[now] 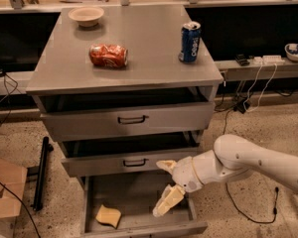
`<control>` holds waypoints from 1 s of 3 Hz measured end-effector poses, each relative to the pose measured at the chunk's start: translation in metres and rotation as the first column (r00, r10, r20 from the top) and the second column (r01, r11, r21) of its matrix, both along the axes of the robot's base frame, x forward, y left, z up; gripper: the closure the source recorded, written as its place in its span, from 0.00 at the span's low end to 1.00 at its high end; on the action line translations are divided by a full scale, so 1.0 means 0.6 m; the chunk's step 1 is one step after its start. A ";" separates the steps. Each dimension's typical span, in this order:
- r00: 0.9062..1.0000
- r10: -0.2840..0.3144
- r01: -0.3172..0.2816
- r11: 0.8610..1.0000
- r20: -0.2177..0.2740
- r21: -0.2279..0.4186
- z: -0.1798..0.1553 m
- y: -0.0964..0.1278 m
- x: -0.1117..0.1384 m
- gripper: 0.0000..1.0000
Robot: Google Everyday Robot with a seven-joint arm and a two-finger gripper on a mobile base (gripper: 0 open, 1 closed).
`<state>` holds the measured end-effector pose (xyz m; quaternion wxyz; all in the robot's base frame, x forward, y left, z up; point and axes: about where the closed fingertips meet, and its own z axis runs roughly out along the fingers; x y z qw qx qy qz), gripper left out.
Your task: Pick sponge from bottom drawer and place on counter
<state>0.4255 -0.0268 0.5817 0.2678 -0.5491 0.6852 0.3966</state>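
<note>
The tool hangs over the right side of the pulled-out bottom drawer, its jaws spread wide and holding nothing; the sponge lies flat on the drawer floor near the front left corner (well apart from the tool); on the table sit a crushed red soda can, an upright blue can and a beige bowl.

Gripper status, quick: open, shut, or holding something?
Gripper: open, holding nothing, over the right side of the bottom drawer; the sponge lies apart from it, at the drawer's left.
</note>
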 end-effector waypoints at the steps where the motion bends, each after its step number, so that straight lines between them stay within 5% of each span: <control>1: 0.999 -0.017 0.020 0.997 -0.039 0.078 -0.126 0.031 -0.006 0.00; 2: 0.998 -0.032 0.041 0.988 -0.062 0.151 -0.207 0.056 0.007 0.00; 3: 0.995 -0.035 0.049 0.986 -0.093 0.158 -0.233 0.064 -0.002 0.00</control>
